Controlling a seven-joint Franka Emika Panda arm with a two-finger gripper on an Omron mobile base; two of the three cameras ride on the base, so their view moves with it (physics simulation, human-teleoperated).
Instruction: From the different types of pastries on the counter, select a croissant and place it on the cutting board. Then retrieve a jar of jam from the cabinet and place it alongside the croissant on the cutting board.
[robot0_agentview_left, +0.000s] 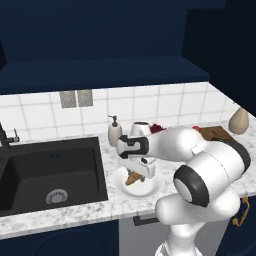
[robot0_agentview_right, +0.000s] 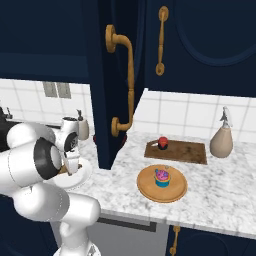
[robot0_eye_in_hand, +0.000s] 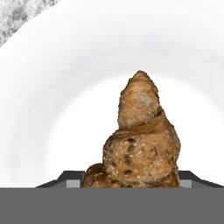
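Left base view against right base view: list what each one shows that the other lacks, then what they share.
Left base view alone: the drain of the black sink. Right base view alone: the pink-frosted cupcake on a round wooden disc, and a brass cabinet handle. Shared: the croissant on the white plate, the cutting board, the soap dispenser.

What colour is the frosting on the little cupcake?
Pink, on the cupcake in its blue wrapper, sitting on the round wooden disc. The right base view shows it best.

even, flat rendered light around me. the counter (robot0_agentview_left: 70, 212) is bright, the cabinet (robot0_agentview_left: 100, 40) dim. my hand view looks slightly soft.
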